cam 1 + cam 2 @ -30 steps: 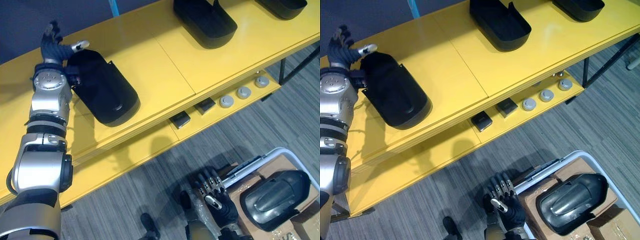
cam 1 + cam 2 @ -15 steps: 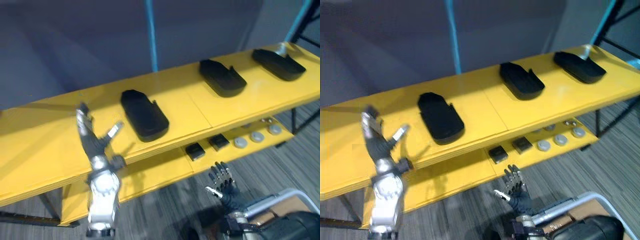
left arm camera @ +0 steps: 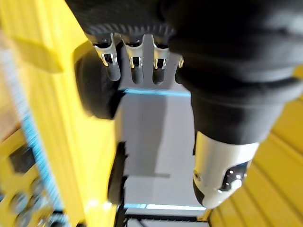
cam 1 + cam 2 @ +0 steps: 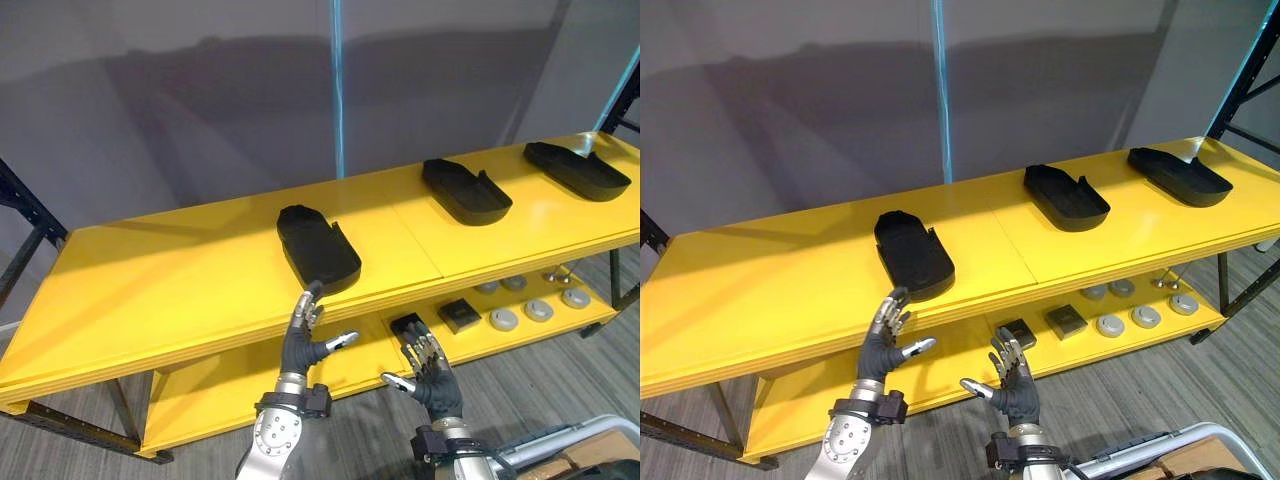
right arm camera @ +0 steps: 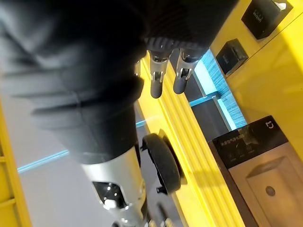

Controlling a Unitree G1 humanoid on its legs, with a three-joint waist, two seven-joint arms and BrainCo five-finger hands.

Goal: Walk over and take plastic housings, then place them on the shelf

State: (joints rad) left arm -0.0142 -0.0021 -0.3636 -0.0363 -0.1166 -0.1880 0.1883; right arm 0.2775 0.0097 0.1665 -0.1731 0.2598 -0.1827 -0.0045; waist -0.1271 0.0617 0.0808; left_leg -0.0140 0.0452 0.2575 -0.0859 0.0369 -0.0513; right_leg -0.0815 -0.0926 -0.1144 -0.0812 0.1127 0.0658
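Holding left hand (image 4: 303, 347) and right hand (image 4: 432, 376) up before the shelf (image 4: 170, 285) front edge. Fingers are spread and gripping nothing. Three are lying on top, well apart: nearest housing (image 4: 318, 248), middle housing (image 4: 466, 190), far housing (image 4: 580, 170). Long axes are running back to front, near ends skewing right, just short of the lip. Bare board is stretching wide left of the nearest.
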